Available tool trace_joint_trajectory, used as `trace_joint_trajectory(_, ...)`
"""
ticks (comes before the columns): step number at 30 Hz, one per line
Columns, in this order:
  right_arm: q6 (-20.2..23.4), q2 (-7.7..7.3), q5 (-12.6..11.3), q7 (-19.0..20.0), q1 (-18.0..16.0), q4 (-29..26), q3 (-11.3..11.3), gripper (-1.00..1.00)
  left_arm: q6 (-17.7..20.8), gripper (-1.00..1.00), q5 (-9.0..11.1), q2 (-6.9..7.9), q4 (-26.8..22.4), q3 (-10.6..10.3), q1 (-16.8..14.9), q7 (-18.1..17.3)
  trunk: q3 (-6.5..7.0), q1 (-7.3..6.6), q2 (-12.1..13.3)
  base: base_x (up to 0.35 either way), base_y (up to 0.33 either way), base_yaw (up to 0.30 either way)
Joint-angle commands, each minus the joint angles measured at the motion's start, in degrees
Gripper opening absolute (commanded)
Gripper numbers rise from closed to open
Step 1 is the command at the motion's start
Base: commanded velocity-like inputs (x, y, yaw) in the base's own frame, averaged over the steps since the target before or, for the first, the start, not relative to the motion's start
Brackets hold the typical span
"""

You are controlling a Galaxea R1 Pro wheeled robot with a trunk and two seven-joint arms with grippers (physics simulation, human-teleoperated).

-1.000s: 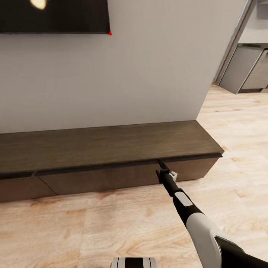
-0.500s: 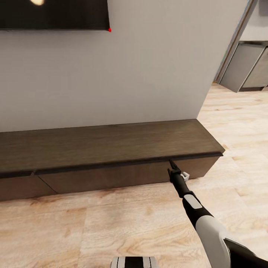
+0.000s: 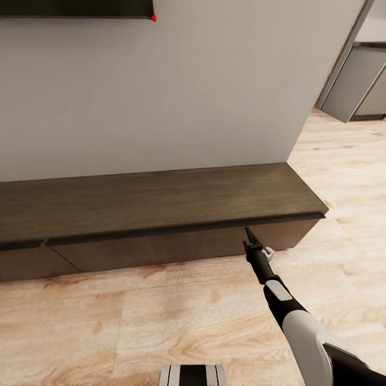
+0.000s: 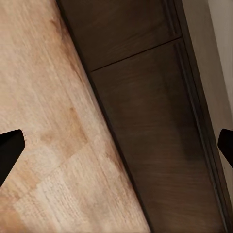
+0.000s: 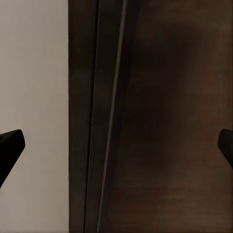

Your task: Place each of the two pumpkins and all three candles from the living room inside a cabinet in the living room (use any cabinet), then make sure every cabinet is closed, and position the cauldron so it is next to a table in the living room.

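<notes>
Dark-brown wooden cabinet [image 3: 161, 201] runs along the wall, drawer fronts flush. Right gripper [image 3: 250, 236] reaches under its top edge, apparently against the front; fingers spread wide. Left gripper [image 4: 116, 145] spread likewise, over floor [image 3: 187, 316] beside the cabinet.

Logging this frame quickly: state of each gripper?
Left gripper: open, holding nothing, above the floor beside the cabinet.
Right gripper: open, empty, at the cabinet front under its top edge.

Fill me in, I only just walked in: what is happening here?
A simulated robot faces the long, low dark-brown cabinet against the wall. Its right arm reaches out, with the right tool just under the top's front lip, at a drawer front. The tool's fingers are spread, holding nothing. The drawer fronts look shut.
</notes>
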Motion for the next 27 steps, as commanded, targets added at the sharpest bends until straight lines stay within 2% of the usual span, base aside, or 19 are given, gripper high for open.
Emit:
trace_joint_trajectory(1,0.6,0.03,-0.62,0.16,-0.03,0.0,-0.1,1.0,0.22,1.0,-0.04,-0.01,-0.03,0.05,0.0,-0.17,-0.03,-0.01,-0.01,0.0,0.0,0.0)
trace_joint_trajectory(4,0.62,0.04,-1.2,0.18,-0.03,-0.04,-0.11,1.0,0.21,1.0,-0.03,-0.02,-0.02,0.05,0.0,-0.16,-0.03,-0.01,-0.01,0.0,0.0,0.0)
trace_joint_trajectory(10,-0.13,0.09,-5.95,0.24,-0.04,0.03,-0.04,1.0,0.09,1.0,-0.14,-0.11,0.01,0.07,0.0,-0.07,-0.03,-0.01,-0.01,0.0,0.0,0.0)
trace_joint_trajectory(13,-1.46,0.12,-7.08,0.24,-0.04,0.13,-0.03,1.0,0.02,1.0,-0.78,-0.22,0.06,0.14,0.03,-0.07,-0.03,-0.01,-0.01,0.0,0.0,0.0)
trace_joint_trajectory(18,-2.42,0.13,-7.71,0.25,-0.04,0.25,-0.03,1.0,-0.3,1.0,-2.72,-0.39,0.29,0.41,0.04,-0.14,-0.03,-0.01,-0.01,0.016,0.001,0.0)
trace_joint_trajectory(22,-2.67,0.18,-7.79,0.25,-0.04,0.28,0.02,1.0,-2.47,1.0,-3.28,-0.65,0.6,0.48,0.01,-0.23,-0.03,-0.01,-0.01,0.144,0.018,0.0)
trace_joint_trajectory(27,-2.79,0.28,-7.72,0.25,-0.04,0.28,0.02,1.0,-3.28,1.0,-3.35,-0.69,1.14,0.42,0.02,-0.12,-0.03,-0.01,-0.01,0.05,0.005,0.0)
